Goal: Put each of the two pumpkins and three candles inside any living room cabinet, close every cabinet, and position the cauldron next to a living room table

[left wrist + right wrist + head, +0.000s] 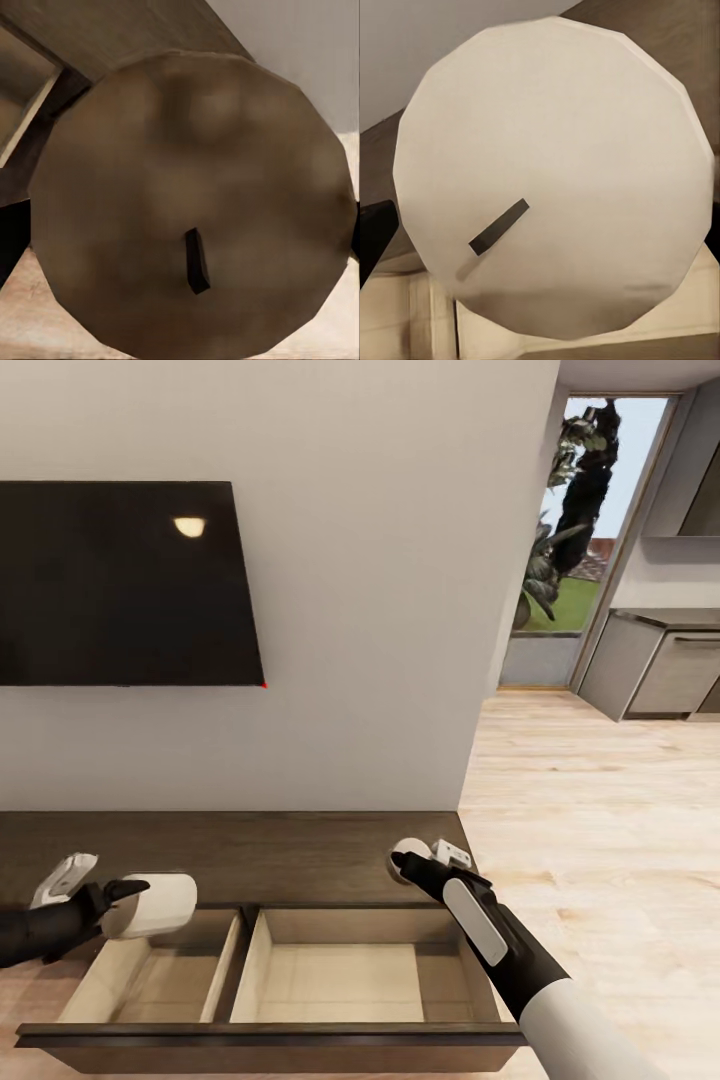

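The long dark-brown cabinet [250, 848] stands against the wall with a drawer [270, 1038] pulled out toward me. Its pale inside is split by a divider into two compartments with nothing in them. My left gripper [128, 905] is shut on a candle [165, 905], held on its side over the drawer's left compartment. Its round top and dark wick [196, 261] face the left wrist camera. My right gripper [418, 865] is shut on a second candle [400, 857] above the drawer's back right corner. That candle's pale top [555, 172] faces the right wrist camera.
A black TV [120, 582] hangs on the white wall above the cabinet. To the right, light wood floor [600, 810] runs to grey kitchen cupboards [660, 670] and a window with a plant [575, 510]. The drawer's front edge is near my trunk.
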Tool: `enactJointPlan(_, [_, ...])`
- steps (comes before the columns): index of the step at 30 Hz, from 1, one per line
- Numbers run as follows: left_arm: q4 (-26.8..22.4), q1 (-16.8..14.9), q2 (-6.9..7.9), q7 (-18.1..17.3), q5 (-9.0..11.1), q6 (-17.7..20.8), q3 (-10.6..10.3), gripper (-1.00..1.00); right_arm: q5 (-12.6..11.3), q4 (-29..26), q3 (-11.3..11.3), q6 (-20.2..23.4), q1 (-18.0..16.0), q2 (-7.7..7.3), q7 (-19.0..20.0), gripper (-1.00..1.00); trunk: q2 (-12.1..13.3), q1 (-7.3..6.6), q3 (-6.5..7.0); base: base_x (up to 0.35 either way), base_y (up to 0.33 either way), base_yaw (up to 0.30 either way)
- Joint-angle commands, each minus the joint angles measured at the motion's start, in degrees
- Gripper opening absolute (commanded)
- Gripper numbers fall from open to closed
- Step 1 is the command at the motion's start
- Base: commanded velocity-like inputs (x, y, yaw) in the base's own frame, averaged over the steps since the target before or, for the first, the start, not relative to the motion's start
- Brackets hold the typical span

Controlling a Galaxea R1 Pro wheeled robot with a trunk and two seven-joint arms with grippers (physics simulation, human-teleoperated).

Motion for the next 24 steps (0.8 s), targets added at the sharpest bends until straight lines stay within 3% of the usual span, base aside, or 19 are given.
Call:
enactJointPlan(1, [-0.1, -0.8, -0.10, 2.2, 0.7, 0.0, -1.3, -1.00, -0.5, -0.1, 0.1, 0.1, -0.1, -0.01, -0.7, -1.00, 0.0, 0.00, -0.06, 0.000, 0.000, 0.000])
enactJointPlan(4, [-0.1, -2.5, -0.55, 5.6, 0.6, -0.1, -5.6, -1.00, -0.5, -0.1, 0.2, 0.1, 0.0, 0.00, -1.1, -1.00, 0.0, 0.00, -0.06, 0.000, 0.000, 0.000])
enactJointPlan(6, [-0.5, -4.1, -1.72, 8.2, 0.6, -0.2, -8.9, -1.00, -0.5, -0.1, 0.2, 1.0, 0.0, 0.03, -1.6, -1.00, 0.0, 0.00, -0.06, 0.000, 0.000, 0.000])
enactJointPlan(12, [-0.7, -5.5, -6.31, 14.0, 0.1, -0.3, -10.9, -1.00, -0.4, 0.1, 0.2, 3.2, -0.1, 0.08, -2.3, -1.00, 0.0, 0.00, -0.06, 0.000, 0.000, 0.000])
enactJointPlan(14, [-0.7, -5.6, -8.93, 15.1, -3.3, -0.3, -11.1, -1.00, -0.4, 1.0, 0.4, 3.6, -0.1, 0.09, -2.4, -1.00, 0.0, 0.00, -0.06, 0.000, 0.000, 0.000])
enactJointPlan(18, [-0.7, -5.6, -14.28, 15.6, -12.6, -0.3, -11.1, -1.00, -0.3, 2.6, 0.5, 6.8, -0.1, 0.09, -2.6, -1.00, 0.0, 0.00, -0.06, 0.000, 0.000, 0.000])
enactJointPlan(19, [-0.7, -5.7, -16.20, 15.7, -15.2, -0.3, -11.1, -1.00, -0.3, 2.7, 0.5, 8.3, -0.1, 0.09, -3.1, -1.00, 0.0, 0.00, -0.06, 0.000, 0.000, 0.000])
enactJointPlan(21, [-0.7, -5.7, -18.27, 15.7, -17.9, -0.3, -11.1, -1.00, -0.3, 2.8, 0.5, 9.8, -0.1, 0.09, -4.4, -1.00, 0.0, 0.00, -0.06, 0.000, 0.000, 0.000])
enactJointPlan(24, [-0.6, -5.7, -19.89, 15.7, -20.9, -0.3, -11.1, -1.00, -0.3, 2.9, 0.5, 11.3, -0.6, 0.17, -7.6, -1.00, 0.0, 0.00, -0.06, 0.000, 0.000, 0.000])
